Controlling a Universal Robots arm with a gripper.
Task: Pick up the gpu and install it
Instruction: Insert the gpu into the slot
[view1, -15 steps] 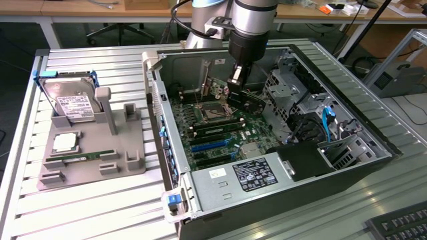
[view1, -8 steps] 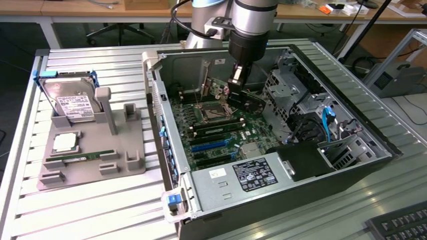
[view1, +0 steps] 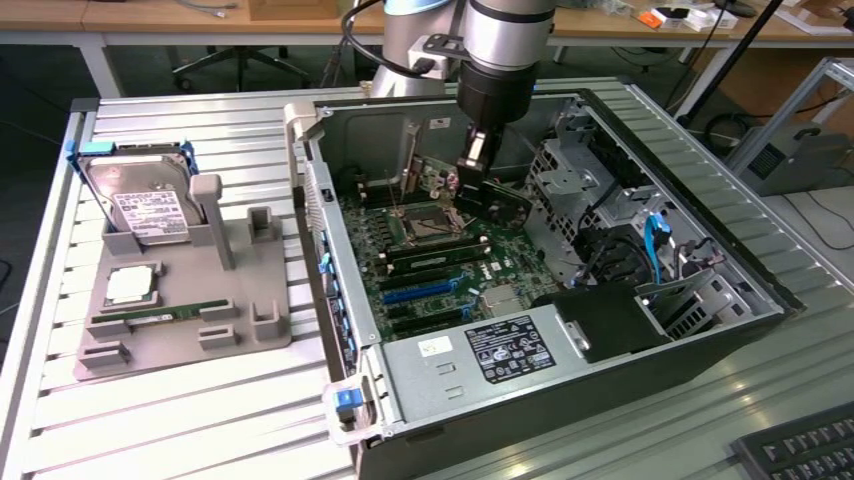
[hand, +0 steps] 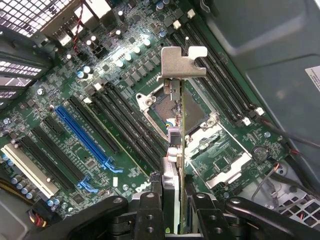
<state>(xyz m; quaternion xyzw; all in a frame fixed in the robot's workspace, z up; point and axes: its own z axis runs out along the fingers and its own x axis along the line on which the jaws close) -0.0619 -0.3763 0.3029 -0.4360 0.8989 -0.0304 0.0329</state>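
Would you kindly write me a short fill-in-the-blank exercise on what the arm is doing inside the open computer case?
1. The jaws of the gripper are shut on the ____, seen edge-on with its silvery bracket leading.
2. The held card hangs above the ____ inside the computer case, not yet seated.
3. On the grey holder outside the case, the hard drive stands ____.

Missing words: gpu; motherboard; upright

You see the black tool (hand: 172, 210) around the dark gpu (hand: 181, 150) with its silvery bracket, above a green motherboard (hand: 125, 100) with one blue slot (hand: 82, 135) and black slots, beside a grey holder (view1: 187, 320) on the pale ribbed worktop (view1: 174, 420).
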